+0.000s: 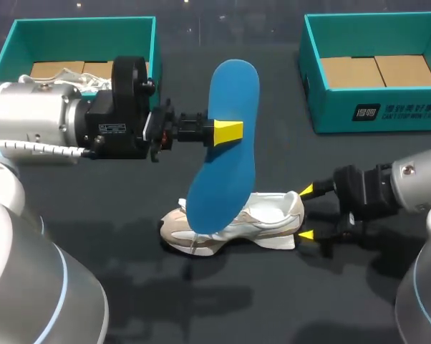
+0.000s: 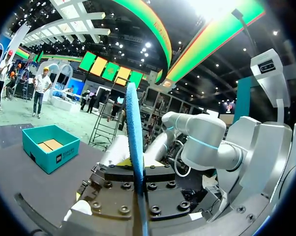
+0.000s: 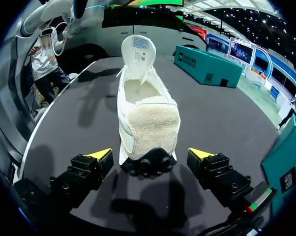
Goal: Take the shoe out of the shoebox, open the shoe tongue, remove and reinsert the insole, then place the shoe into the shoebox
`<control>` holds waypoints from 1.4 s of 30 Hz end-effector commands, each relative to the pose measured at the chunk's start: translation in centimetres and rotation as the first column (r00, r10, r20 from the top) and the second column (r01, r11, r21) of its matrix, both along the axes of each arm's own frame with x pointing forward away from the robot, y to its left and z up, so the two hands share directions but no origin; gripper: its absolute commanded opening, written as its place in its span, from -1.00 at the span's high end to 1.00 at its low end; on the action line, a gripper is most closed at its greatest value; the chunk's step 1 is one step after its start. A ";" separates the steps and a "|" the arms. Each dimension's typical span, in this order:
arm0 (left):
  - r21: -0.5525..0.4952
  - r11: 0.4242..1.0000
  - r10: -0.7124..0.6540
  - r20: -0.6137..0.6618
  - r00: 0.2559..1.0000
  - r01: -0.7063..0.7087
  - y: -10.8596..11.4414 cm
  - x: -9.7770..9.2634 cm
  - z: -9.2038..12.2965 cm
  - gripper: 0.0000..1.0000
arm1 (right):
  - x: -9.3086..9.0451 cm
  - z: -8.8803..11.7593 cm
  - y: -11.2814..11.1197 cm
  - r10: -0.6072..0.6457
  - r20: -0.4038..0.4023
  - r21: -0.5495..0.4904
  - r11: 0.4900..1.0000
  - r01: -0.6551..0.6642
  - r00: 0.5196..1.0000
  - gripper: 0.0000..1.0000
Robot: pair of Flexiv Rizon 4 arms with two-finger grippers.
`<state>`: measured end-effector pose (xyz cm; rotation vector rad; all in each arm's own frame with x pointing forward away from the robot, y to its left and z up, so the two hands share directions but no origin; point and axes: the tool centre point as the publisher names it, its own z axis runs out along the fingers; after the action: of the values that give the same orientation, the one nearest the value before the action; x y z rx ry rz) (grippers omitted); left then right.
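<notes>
The blue foam insole (image 1: 233,86) is held clear of the cream sneaker (image 1: 269,215) by the left hand (image 1: 230,131), with the right hand (image 1: 306,212) spread wide; reinsertion and boxing are left undone.

Tabletop (image 1: 115,215): dark, matte. Shoe (image 1: 269,218) stands on its sole near the middle, toe left, heel right. Two teal boxes at the far edge, well apart: left box (image 1: 79,29), partly hidden, and right box (image 1: 333,107). Both appear open-topped.
</notes>
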<state>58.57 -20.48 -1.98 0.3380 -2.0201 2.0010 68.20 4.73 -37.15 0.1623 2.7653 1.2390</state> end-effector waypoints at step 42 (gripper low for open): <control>-0.003 1.000 0.002 0.001 1.000 -0.002 0.0 -0.1 -0.1 1.00 | -0.4 6.0 2.7 -0.159 -0.125 -0.759 0.651 0.009 0.979 -1.00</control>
<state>58.57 -20.47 -1.96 0.3376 -2.0196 2.0015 67.70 7.08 -31.34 0.3206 3.0801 0.2576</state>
